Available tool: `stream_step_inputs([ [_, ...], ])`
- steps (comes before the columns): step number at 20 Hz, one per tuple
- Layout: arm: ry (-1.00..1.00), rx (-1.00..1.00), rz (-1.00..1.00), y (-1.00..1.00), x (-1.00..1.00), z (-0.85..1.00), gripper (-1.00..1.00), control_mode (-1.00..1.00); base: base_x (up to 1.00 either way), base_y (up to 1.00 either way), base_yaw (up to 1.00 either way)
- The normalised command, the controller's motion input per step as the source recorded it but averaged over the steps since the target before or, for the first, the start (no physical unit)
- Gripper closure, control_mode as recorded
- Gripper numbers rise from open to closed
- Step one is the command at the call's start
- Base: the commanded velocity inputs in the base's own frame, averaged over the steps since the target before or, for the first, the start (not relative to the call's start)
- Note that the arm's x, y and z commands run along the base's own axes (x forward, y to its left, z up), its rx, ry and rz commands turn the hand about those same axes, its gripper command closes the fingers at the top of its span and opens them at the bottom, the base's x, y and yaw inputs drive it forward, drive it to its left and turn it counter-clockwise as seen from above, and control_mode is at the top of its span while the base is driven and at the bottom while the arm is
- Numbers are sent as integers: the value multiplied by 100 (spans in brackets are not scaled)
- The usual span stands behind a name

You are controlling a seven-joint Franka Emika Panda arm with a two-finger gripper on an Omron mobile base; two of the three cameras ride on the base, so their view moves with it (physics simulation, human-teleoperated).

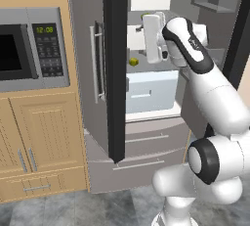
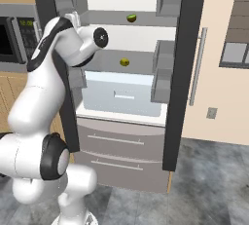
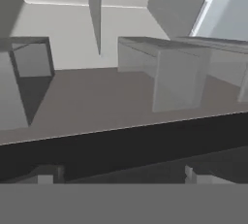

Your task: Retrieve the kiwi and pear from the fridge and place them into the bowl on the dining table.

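The robot's gripper, jaws spread and empty, hangs in front of the open fridge. A small yellow-green fruit sits on the shelf below and deeper in; another fruit rests one shelf higher.

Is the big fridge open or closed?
Open. The fridge has both doors swung wide, so its white inside shows, with a small green fruit on the upper shelf and a yellowish one on the shelf below.
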Motion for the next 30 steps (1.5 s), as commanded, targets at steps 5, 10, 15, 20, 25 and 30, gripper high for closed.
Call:
stream_step_inputs([
  [5, 0, 0, 2, 69, 21, -41, -100, -100, 0, 0, 0],
  [10, 0, 0, 1, 84, 0, -11, -100, -100, 0, 0, 0],
  [15, 0, 0, 3, 89, -25, 0, -100, -100, 0, 0, 0],
  [20, 1, 0, 3, 100, -20, 0, -100, -100, 0, 0, 0],
  [25, 1, 0, 4, 94, -42, 4, -100, -100, 0, 0, 0],
  [30, -10, -2, 0, -27, -100, 77, -100, -100, 0, 0, 0],
])
